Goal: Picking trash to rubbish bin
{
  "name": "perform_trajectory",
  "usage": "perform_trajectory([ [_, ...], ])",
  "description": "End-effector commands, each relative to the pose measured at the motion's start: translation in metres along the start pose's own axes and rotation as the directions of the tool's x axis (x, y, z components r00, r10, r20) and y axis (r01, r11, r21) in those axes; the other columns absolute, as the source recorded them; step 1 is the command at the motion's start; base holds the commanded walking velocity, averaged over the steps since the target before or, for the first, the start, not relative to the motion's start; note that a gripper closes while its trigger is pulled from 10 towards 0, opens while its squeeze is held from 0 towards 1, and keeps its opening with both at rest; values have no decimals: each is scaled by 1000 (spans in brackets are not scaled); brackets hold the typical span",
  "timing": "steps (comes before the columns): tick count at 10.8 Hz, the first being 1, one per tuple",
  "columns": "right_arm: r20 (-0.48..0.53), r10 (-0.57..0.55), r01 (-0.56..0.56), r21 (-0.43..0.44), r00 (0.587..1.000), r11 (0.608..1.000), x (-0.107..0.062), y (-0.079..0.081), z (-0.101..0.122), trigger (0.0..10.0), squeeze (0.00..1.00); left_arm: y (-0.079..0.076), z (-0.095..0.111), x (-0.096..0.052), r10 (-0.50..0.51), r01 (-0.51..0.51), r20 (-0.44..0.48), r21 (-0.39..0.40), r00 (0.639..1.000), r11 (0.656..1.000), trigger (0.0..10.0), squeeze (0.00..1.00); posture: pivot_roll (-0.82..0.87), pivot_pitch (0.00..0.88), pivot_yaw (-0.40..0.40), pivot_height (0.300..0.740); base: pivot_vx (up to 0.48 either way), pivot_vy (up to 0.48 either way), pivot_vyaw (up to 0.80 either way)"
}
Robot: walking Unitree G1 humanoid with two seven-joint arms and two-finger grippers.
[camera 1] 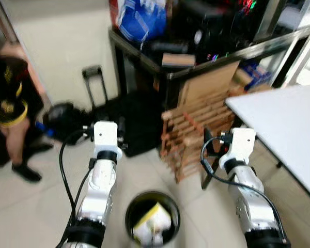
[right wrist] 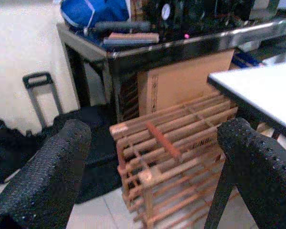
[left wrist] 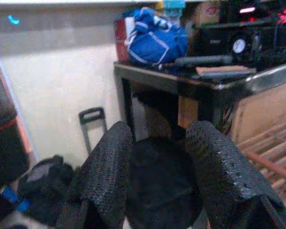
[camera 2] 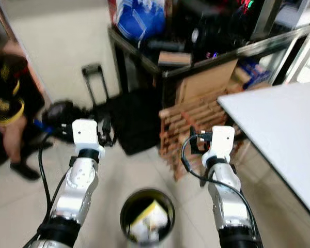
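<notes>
A round black rubbish bin [camera 1: 152, 217] on the floor holds yellow-and-white trash [camera 1: 151, 221]. Above it, left gripper [left wrist: 157, 179] and right gripper [right wrist: 155, 174] hover either side, fingers spread, empty.

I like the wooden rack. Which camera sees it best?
The right wrist view: the wooden rack sits close between the open right gripper's fingers. Both eye views show it smaller and blurred. The left wrist view catches its edge.

Pale tiled floor [camera 1: 36, 206], cluttered dark shelf [camera 1: 144, 57], white table [camera 1: 284, 124].
</notes>
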State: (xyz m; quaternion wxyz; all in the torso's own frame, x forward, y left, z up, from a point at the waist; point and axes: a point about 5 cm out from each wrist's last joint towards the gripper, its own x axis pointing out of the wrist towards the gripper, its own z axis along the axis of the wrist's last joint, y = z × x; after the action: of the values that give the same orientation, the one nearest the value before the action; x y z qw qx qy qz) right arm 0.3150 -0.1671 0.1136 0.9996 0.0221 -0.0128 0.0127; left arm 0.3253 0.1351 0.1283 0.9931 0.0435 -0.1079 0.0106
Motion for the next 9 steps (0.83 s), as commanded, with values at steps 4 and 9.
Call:
perform_trajectory([
  [4,-6,15,-15,-4,1000,1000,0,2,0,10000,0,1,-1,-1,18,-18,-8,-5,1000,1000,10000,0,-69,76,32,740,-324,0,0],
  [9,-8,23,-23,-6,1000,1000,0,4,0,10000,0,1,-1,-1,19,-19,-8,-1,1000,1000,10000,0,-74,68,33,740,-262,0,0],
])
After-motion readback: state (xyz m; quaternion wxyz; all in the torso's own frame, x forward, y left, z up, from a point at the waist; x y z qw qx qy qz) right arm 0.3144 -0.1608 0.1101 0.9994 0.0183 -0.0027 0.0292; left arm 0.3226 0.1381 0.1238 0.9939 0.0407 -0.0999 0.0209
